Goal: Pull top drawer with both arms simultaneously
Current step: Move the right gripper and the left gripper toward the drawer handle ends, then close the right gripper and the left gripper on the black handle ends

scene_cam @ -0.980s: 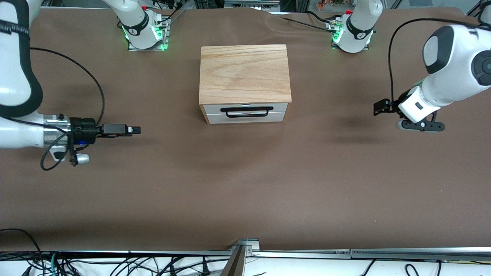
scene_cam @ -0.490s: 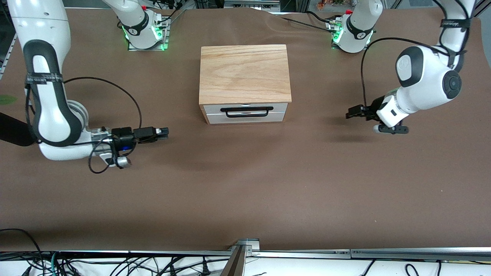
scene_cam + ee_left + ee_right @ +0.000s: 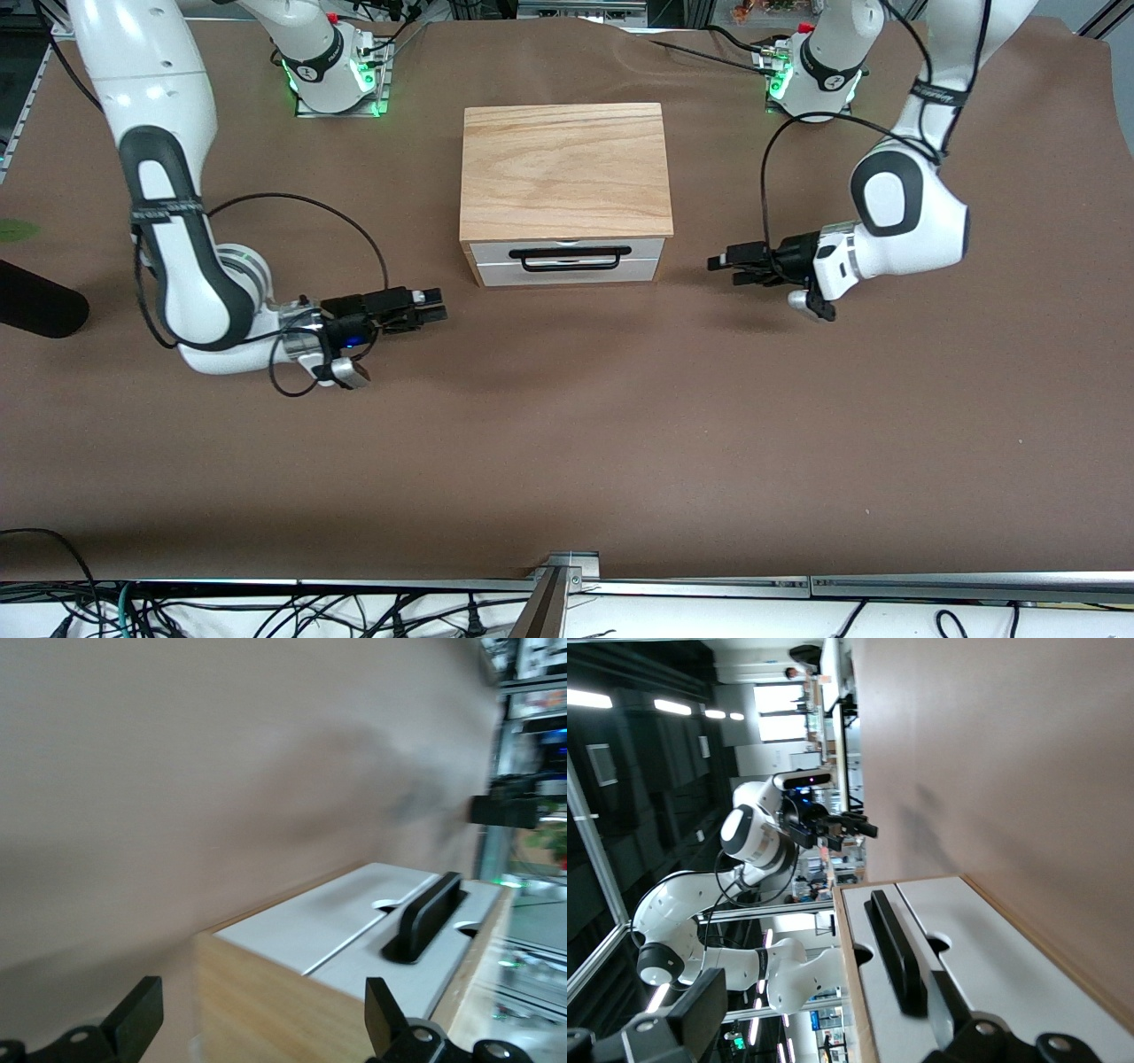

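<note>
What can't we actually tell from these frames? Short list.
- Inside of the top drawer: shut, only its white front shows in all views.
- Black bar handle: motion-blurred in the left wrist view.
- Left gripper: lower edge of the left wrist view cuts it, only fingertips show.
- Right gripper: cut likewise in the right wrist view.
- Cabinet sides and rear: hidden by its own top in the front view.

No legible txt or labels.

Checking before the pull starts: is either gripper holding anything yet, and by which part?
Nothing is held. The left gripper and right gripper hang open beside the cabinet, clear of the drawer handle.
</note>
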Motion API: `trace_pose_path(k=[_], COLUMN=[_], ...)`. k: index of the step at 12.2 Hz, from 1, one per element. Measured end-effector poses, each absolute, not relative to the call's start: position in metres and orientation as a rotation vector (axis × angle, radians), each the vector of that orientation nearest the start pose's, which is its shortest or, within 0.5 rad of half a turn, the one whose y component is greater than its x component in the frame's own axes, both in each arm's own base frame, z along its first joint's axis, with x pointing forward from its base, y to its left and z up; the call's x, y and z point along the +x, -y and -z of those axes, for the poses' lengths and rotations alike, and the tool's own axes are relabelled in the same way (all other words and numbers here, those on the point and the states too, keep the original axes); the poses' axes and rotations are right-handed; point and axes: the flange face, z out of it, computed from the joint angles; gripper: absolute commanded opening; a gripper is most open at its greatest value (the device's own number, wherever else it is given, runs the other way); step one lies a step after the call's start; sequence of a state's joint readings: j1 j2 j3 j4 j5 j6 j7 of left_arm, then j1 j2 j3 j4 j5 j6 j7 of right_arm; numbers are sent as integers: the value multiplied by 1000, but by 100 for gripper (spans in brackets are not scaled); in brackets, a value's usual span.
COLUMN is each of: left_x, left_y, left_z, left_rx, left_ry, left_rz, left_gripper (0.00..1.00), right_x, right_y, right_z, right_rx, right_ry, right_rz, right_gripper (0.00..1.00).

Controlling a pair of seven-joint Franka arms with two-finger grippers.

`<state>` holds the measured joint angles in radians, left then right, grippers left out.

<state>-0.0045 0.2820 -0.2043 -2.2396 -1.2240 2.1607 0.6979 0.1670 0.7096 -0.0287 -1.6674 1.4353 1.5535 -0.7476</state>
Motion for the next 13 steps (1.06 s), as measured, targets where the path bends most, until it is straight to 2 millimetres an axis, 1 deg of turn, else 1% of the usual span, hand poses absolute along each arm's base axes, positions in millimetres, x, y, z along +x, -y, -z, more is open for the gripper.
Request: trace_pose_path(k=[2,3,4,5,6,7,9,11,13], left_x=[498,494,491,490,492,494,489,480,474], left_y=[178,193,205,213,218,221,238,255,262], left_z=[-224,-219,-214,-211,-209,-209,-203,-196,-187], left_rx=[2031,1953,1883,1836,1806,1784,1739,1723,1722], left_ry=[-73,-89,-100,-100,-95,-89,-77,-56,-40], left_rz=[66,39,17,11,11,-1,-25,-14,-2], left_gripper=[100,99,94,92,85,81,75,75,75], right_x=[613,610,606,604,602,599,594,590,585], right_y=[-214,-221,-228,-234,-241,-249,-263,-272,-280], right_z=[-194,-184,-178,-174,-173,-172,-169,-166,-160], right_rx=[-1626,-1614,-1612,-1614,-1611,-1608,-1604,-1600,-1586], right_ry=[162,164,166,172,180,182,193,208,209], right_rz=[-223,-221,-227,-229,-226,-225,-228,-230,-223], right_gripper=[100,100,100,100,100,100,100,100,100])
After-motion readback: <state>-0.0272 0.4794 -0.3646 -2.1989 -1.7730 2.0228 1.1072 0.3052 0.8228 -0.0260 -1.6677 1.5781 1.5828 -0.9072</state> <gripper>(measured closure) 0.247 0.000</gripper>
